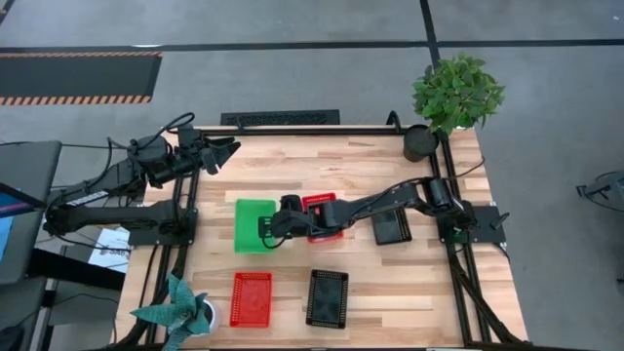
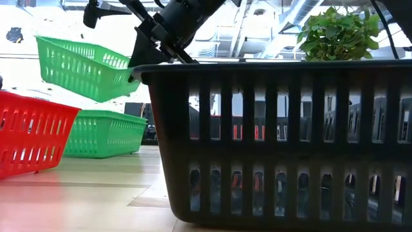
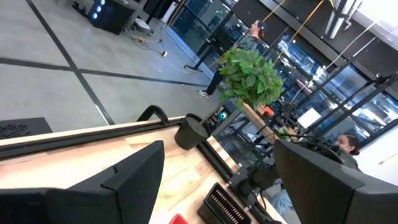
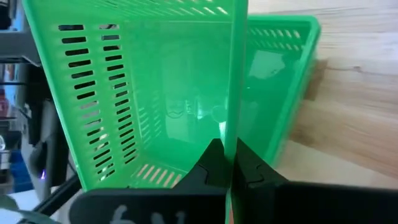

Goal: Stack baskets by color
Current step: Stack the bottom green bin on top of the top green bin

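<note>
Pinched by its thin rim in our right gripper (image 4: 231, 163), the light, stiff green basket (image 4: 155, 93) hangs mid-frame above another on the counter (image 1: 390, 292); left gripper (image 1: 222, 154) waits wide.

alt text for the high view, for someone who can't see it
Seen from above, the right gripper holds a green basket by its rim over mid-table, with a red basket under its arm. A second red basket and two black baskets lie on the wooden table. The left gripper waits open at the far left corner.
</note>
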Tool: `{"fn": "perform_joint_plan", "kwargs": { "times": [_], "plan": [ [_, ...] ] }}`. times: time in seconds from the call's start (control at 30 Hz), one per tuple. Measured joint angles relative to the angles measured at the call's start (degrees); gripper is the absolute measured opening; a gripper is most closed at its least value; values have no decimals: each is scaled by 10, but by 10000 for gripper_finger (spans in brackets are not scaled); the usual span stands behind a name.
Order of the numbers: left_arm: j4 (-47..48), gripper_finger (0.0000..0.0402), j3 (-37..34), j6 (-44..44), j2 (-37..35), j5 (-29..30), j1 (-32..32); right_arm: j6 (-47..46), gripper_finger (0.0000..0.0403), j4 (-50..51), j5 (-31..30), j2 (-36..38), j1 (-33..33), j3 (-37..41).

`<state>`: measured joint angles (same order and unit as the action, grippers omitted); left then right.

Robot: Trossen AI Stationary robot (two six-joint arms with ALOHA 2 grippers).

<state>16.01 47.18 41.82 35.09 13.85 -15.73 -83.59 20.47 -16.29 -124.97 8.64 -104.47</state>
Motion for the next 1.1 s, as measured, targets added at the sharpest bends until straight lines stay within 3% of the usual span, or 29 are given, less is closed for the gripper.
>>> {"fn": "perform_joint_plan", "kwargs": {
  "times": [1.1],
  "plan": [
    [0, 290, 0, -7, 0, 14, 0, 9, 6, 30, 10, 0, -6, 0]
  ]
}}
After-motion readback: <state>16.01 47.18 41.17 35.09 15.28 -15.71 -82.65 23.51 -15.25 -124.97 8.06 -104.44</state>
